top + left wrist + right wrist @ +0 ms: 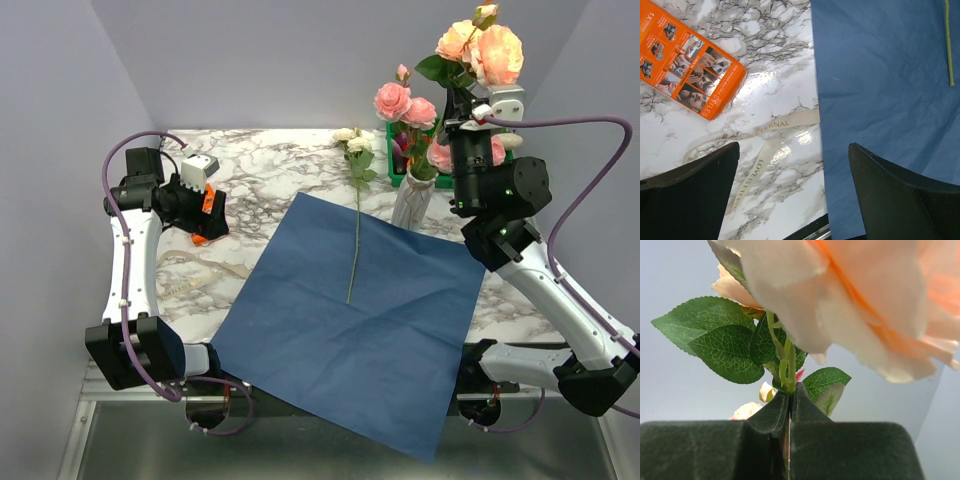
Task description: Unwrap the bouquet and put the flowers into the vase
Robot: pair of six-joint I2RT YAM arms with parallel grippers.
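Vase [412, 200] stands below-left of right gripper [791, 392], which clamps peach rose [497, 55] by its apparently upright stem; left gripper [794, 150] gapes, farther off.

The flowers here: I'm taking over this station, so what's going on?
The right pincer is shut on the stem of a peach rose sprig, held high near the slim marbled vase, which holds pink roses. One cream rose lies on the blue paper sheet. The left pincer hangs open over the beige ribbon.
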